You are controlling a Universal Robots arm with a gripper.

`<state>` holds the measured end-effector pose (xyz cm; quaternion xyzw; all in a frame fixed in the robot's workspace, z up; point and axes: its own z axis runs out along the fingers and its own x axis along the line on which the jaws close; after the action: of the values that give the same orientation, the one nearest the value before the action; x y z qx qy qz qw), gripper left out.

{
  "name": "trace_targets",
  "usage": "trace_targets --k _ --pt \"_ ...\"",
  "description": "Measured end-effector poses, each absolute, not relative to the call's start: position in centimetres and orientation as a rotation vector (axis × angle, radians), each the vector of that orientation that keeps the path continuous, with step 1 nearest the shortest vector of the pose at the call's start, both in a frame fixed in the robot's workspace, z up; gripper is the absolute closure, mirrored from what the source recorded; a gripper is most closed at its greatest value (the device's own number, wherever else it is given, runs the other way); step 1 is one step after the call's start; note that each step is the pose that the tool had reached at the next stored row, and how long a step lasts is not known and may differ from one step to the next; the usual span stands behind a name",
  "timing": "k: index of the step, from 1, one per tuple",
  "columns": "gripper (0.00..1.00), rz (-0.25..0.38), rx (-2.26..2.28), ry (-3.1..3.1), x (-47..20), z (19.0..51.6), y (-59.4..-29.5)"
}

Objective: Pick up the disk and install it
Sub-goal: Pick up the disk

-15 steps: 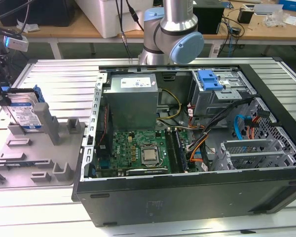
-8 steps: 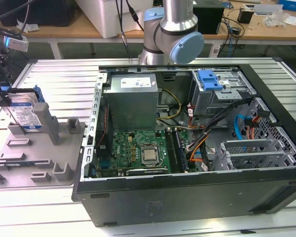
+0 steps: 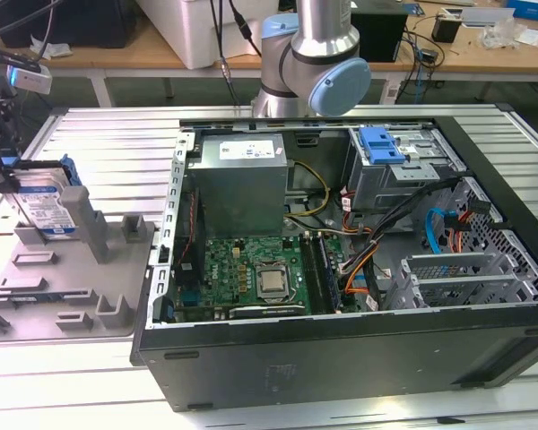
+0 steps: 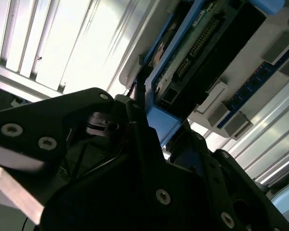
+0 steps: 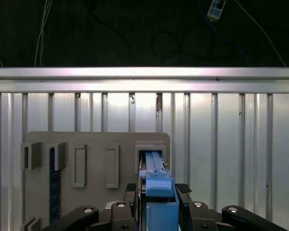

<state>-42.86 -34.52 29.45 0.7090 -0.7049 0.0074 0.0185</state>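
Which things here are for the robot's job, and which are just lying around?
For the job: the disk, standing in its grey holder; the claw at the disk; the open computer case.
Just lying about: the white box and the cables on the bench behind.

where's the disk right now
The disk stands on edge in the grey holder tray at the exterior view's left, beside the open computer case, with the tool close against it.

disk [image 4: 192,53] partly behind pincer [image 4: 154,120]
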Motion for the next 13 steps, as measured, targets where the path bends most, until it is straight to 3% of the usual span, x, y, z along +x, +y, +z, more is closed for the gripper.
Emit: trace_targets --k 1,13 --pt "0.63 0.023 2.202 -2.189 -42.86 29.45 -34.52" --pt "0.63 0.026 2.200 -2.188 -42.87 29.35 -34.52"
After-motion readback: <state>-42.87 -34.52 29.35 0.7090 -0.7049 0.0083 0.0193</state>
